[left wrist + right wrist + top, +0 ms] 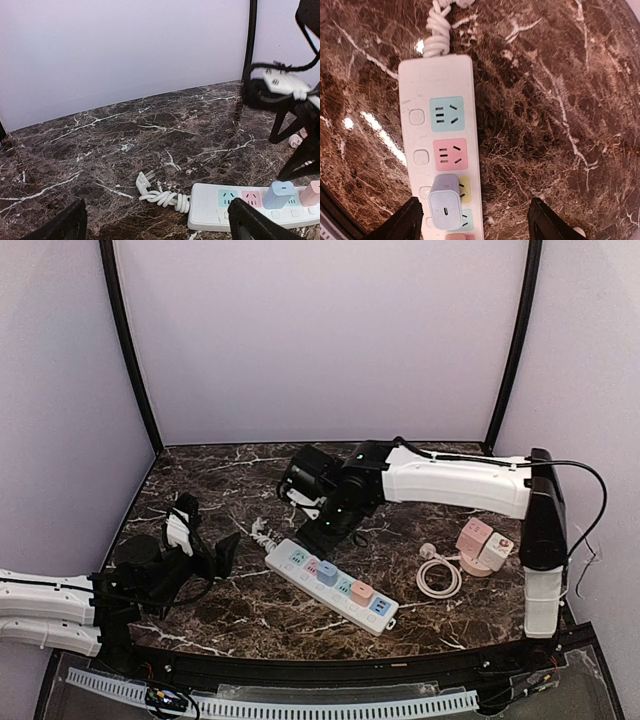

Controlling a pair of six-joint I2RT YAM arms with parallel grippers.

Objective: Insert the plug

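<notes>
The white power strip [440, 100] lies on the marble table, with teal, pink and yellow sockets showing. A lavender-blue plug [445, 205] stands in the strip over the yellow socket, and a pink plug [361, 592] sits further along. My right gripper [475, 222] hovers above the strip, open. Its fingers [405, 220] stand wide on either side, clear of the blue plug. My left gripper [160, 227] is open over the table at the left, facing the strip's cord end [165, 197], with nothing between its fingers.
The strip's bundled white cord and its bare plug [142, 180] lie just left of the strip. At the right stand a pink adapter [475, 535], a white one [495, 552] and a coiled white cable [438, 575]. Black frame posts rise at the back corners.
</notes>
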